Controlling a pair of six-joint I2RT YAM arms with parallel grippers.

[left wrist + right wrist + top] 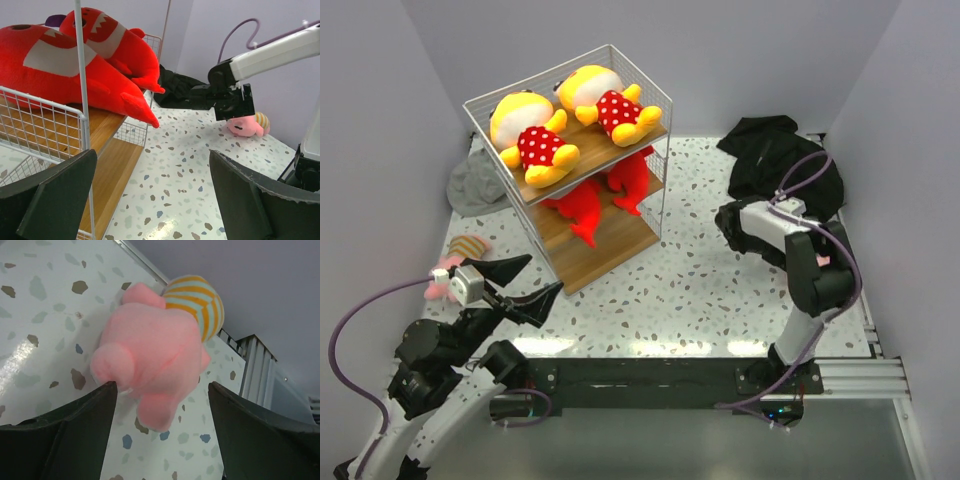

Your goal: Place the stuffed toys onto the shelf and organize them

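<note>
The shelf (588, 255) stands at the back left. Two yellow dolls (535, 140) lie on its top board and two red sharks (582, 208) on the middle board; the sharks also show in the left wrist view (75, 65). One pink striped toy (463, 246) lies left of the shelf, beside my left gripper (544, 274), which is open and empty near the shelf's front corner. My right gripper (162, 385) is open, its fingers still short of the other pink toy (150, 350) on the table at the right; this toy also shows in the left wrist view (245, 125).
A black cloth heap (775, 155) lies at the back right. A grey fabric hat (478, 185) lies behind the shelf on the left. The shelf's bottom board (112, 170) is bare. A metal rail (865, 375) runs along the table's right edge.
</note>
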